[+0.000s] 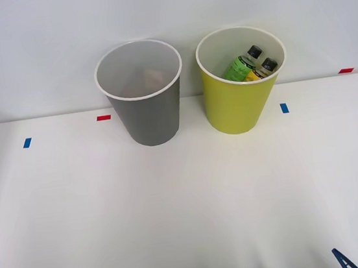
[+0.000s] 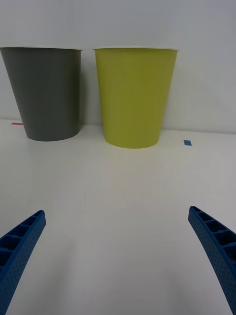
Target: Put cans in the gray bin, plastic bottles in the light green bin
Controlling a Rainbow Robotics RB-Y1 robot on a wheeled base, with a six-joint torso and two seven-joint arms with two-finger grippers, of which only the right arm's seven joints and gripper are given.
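- White bench stretching smooth and matte up to a pale wall, carrying small red and blue tape marks.
- Standing upright side by side near the wall, apart: gray bin on the left, light green bin on the right, both round, tapered, white-rimmed, pale inside.
- Lying tilted inside the light green bin: two black-capped plastic bottles, green-label bottle touching yellow-orange-label bottle.
- Showing faintly at the gray bin's bottom: a reddish blur, too dim to identify.
- Hovering low over the bench, well apart from the bins: right claw, blue ribbed fingers spread wide, gripping nothing.
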